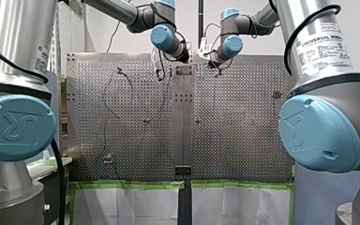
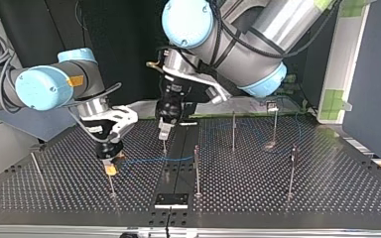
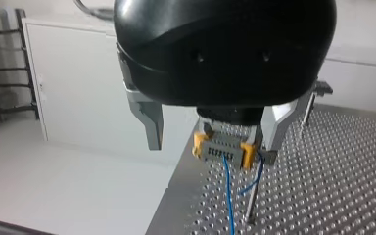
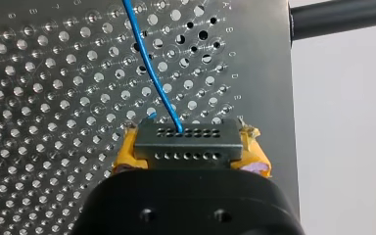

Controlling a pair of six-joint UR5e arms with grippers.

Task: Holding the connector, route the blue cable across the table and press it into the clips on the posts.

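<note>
My right pincer (image 4: 191, 154) is clamped on the grey connector (image 4: 186, 134), with the blue cable (image 4: 149, 68) running out over the perforated surface (image 4: 39, 98). My left pincer (image 3: 214, 143) hangs spread wide, gripping nothing.

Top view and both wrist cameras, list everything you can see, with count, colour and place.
table: one, silver, perforated, under everything.
posts: about seven, thin metal, standing across the table.
cable: one, blue, running from the connector over the table.
connector: one, grey, between the right gripper's yellow pads.
left gripper: one, black with metal fingers, open, above a post near the table's middle.
right gripper: one, shut on the connector, top view's left.
</note>
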